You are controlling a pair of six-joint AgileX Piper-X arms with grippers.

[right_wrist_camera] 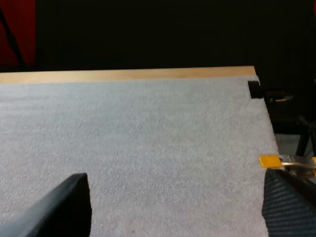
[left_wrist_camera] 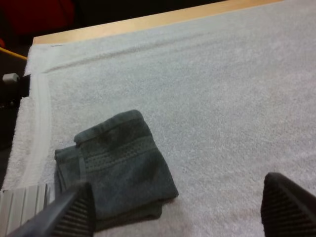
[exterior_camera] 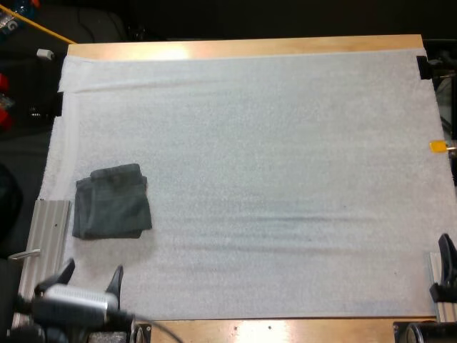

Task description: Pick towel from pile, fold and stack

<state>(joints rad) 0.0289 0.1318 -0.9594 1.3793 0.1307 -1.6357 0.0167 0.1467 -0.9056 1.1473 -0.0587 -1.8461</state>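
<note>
- Well, the dark grey-green folded towel [exterior_camera: 112,202] lies flat on the white mat [exterior_camera: 285,143], out at about 8 o'clock of the mat as the high view shows it, close to the mat's left edge.
- Its outline is close to square, so I cannot call a clear long axis. The whole thing sits turned a little anticlockwise, its far edge facing roughly 12 o'clock.
- From the left wrist view, the folded towel [left_wrist_camera: 118,168] shows a woven band running across it, and layered edges at its near side.
- A ribbed metal plate [exterior_camera: 46,236] sits just beside the towel, at its 9 o'clock, off the mat's edge.
- The left gripper [exterior_camera: 93,269] hangs over the near edge of the mat at about 7 o'clock, with the towel at its 12 o'clock and apart from it.
- Its two black fingers [left_wrist_camera: 74,210] stand spread wide with nothing between them. Both fingertips show short of the towel's near edge in the high view, and the left gripper [left_wrist_camera: 177,181] has bare mat in its gap.
- The right gripper [exterior_camera: 444,271] waits at the mat's right edge, around 4 o'clock, well apart from the towel.
- In its own wrist view the right gripper [right_wrist_camera: 175,180] has its jaws spread and clear over bare mat, and the wooden table [right_wrist_camera: 128,75] edge runs along the far side.
</note>
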